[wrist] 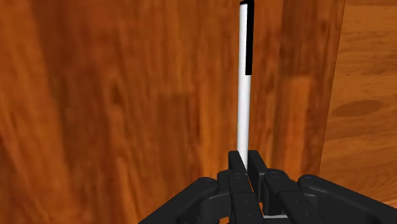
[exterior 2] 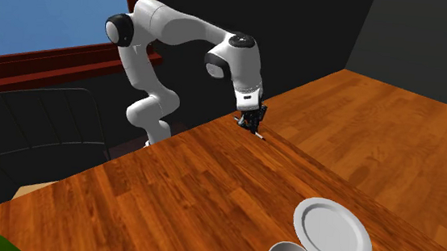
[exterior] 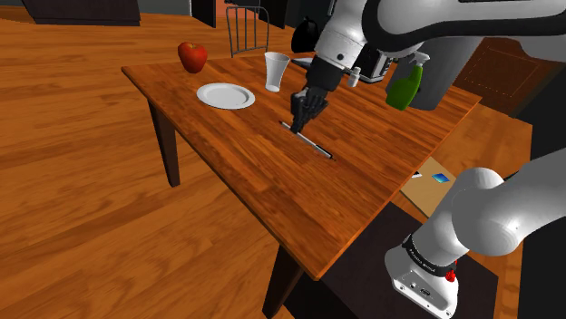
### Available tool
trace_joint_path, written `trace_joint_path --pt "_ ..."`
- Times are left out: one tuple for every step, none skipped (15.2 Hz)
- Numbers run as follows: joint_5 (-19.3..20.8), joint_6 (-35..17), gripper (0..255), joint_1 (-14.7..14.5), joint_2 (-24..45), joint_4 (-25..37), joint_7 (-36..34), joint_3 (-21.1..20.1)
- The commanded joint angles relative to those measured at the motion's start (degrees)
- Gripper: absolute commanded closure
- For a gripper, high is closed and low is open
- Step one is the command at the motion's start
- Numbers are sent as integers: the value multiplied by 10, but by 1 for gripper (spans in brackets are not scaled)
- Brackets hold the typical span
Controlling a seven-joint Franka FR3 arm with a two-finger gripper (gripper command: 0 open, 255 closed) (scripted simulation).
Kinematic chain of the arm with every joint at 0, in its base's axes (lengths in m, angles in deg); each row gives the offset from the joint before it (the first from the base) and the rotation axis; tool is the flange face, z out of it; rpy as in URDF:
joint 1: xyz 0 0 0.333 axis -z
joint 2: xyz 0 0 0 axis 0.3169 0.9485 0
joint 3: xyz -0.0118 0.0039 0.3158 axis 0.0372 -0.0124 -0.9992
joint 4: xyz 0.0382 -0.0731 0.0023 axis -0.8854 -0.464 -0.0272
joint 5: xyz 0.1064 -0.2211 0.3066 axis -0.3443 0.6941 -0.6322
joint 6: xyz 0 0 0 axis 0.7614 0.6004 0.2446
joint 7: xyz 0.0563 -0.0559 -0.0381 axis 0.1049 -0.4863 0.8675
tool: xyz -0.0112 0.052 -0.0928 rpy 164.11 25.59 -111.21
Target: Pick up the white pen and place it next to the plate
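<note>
Counts: one white pen [exterior: 313,145], one plate [exterior: 225,95], one cup [exterior: 277,71], one apple [exterior: 191,56] and one green bottle [exterior: 405,86], all on one table [exterior: 272,195].
Pen: well apart from the plate, on the side away from the apple.
Arm [exterior: 363,36]: bent over the table, gripper [exterior: 297,120] pointing down.
Gripper: fingers [wrist: 236,167] drawn nearly together, pinching the pen end nearer the plate.
Unclear: whether the pen is off the wood.

wooden table [exterior: 272,190] bears plate [exterior: 225,95], cup [exterior: 277,71], apple [exterior: 191,56], bottle [exterior: 405,86], pen [exterior: 313,143].
</note>
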Motion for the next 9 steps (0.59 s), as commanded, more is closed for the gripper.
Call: trace_joint_path --pt "4 -11 255 1 46 37 -6 -7" --pt "7 -14 255 1 69 59 -10 -10" --pt "11 -15 255 1 93 81 -15 -13" --pt "15 -16 255 1 116 104 -20 -16" --pt "19 -17 255 1 139 128 -24 -18" --pt "24 -16 255 1 162 153 -30 -21" --pt "29 -15 255 1 186 178 -35 -23" --pt "35 -13 255 0 209 204 -41 -25" --pt "41 -10 255 -1 233 231 -46 -27"
